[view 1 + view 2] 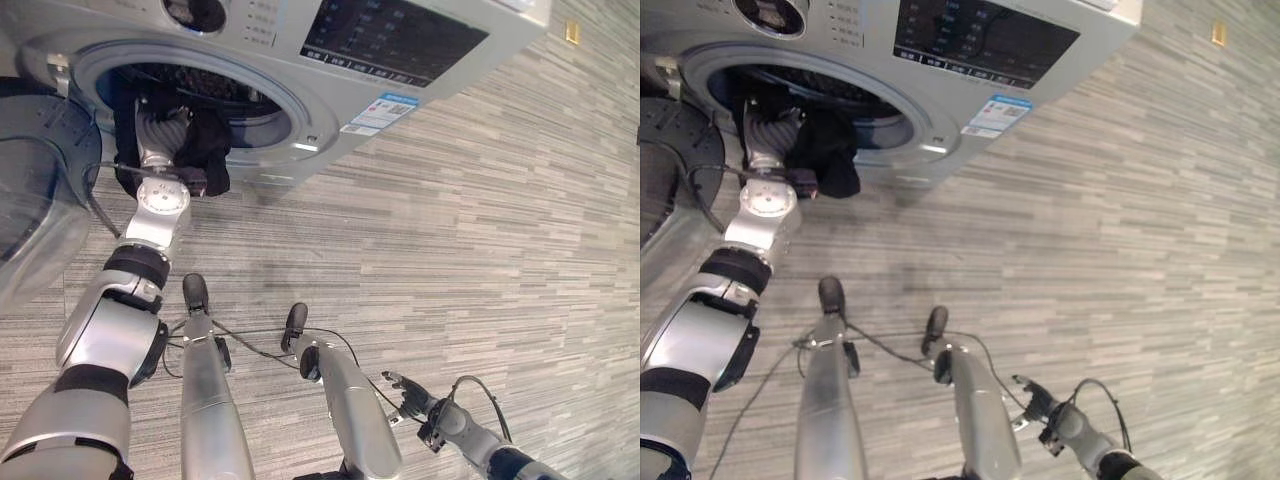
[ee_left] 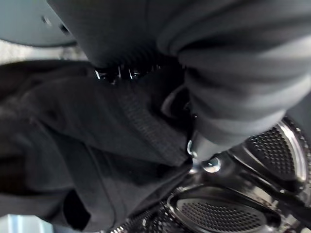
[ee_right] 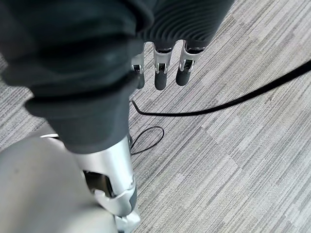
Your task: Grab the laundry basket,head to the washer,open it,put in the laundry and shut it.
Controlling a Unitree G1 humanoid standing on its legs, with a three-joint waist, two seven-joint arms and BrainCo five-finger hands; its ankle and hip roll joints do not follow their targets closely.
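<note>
Laundry corner, home-like: silver front-load washer (image 1: 300,70) upper left of frame, door (image 1: 40,190) swung open at far left, grey striped carpet floor (image 1: 480,230) everywhere else.

floor (image 1: 480,220): grey striped carpet | small yellow mark (image 1: 572,33) far off

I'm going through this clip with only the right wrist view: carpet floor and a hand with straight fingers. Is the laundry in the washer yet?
Observer: Partly. A dark garment hangs over the rim of the washer opening, with some of it outside.
Operator: Where is the left hand?
Observer: The left hand is in the opening, right against that garment.
Operator: And the door?
Observer: The door stands swung open on the robot's left.
</note>
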